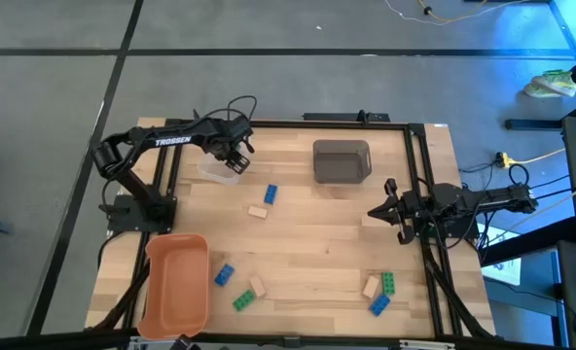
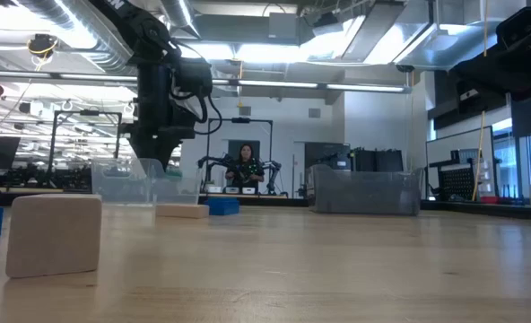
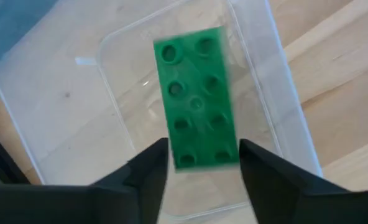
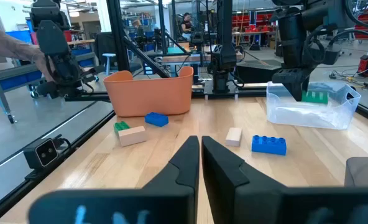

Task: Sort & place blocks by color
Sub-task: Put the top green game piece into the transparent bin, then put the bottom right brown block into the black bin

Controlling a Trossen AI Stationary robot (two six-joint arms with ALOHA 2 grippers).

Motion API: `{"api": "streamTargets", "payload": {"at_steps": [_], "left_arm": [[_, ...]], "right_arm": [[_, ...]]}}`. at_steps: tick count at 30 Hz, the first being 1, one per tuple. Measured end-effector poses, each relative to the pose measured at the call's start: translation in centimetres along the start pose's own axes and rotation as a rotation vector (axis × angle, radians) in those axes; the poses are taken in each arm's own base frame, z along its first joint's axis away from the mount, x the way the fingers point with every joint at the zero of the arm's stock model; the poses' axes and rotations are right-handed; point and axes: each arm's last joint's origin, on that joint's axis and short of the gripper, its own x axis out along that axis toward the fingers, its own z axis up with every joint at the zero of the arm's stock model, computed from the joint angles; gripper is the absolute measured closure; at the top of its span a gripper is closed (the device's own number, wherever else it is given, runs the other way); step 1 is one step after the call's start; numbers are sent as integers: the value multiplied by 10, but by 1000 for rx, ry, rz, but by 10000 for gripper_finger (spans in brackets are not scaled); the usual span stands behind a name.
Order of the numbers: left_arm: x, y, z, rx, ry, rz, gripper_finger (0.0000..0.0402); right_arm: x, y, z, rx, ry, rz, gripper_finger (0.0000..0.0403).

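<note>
My left gripper (image 1: 237, 158) points down over the clear bin (image 1: 220, 172) at the far left, its fingers apart. A green block (image 3: 197, 96) shows studs-up between the fingertips and beyond them, blurred, above the bin's floor; the right wrist view shows the green block (image 4: 314, 96) at rim height. Loose on the table lie a blue block (image 1: 270, 194), a tan block (image 1: 259, 211), and two clusters of blue, green and tan blocks near the front (image 1: 239, 287) (image 1: 379, 292). My right gripper (image 1: 374, 212) waits shut at the right side. My left gripper has one finger (image 3: 153, 168) on each long side of the green block's near end (image 3: 199, 155), coming from above and pointing down. I cannot tell whether the fingers touch the block. The block is level and clear of the bin's floor.
A grey bin (image 1: 342, 160) stands at the far middle and an orange bin (image 1: 178, 282) at the near left. Bare wood lies in the table's middle (image 1: 317, 233). A person (image 2: 246, 166) stands in the room behind.
</note>
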Motion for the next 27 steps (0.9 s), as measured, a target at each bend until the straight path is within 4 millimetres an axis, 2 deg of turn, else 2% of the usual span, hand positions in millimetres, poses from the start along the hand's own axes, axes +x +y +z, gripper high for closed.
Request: {"api": "streamTargets", "payload": {"at_steps": [3, 7, 11, 14, 18, 27], "left_arm": [[1, 4, 1, 12, -1, 5, 171], [1, 13, 2, 4, 22, -25, 145], [-17, 15, 1, 1, -27, -135, 141], [-42, 8, 2, 25, -163, -252, 143], [-75, -6, -5, 46, -447, -466, 140], [-102, -35, -60, -39, -961, -1007, 139]], "right_arm": [[0, 0, 0, 0, 0, 0, 381], [0, 0, 0, 0, 0, 0, 381], [0, 0, 0, 0, 0, 0, 381], [0, 0, 0, 0, 0, 0, 381], [0, 0, 0, 0, 0, 0, 381], [0, 0, 0, 0, 0, 0, 381]]}}
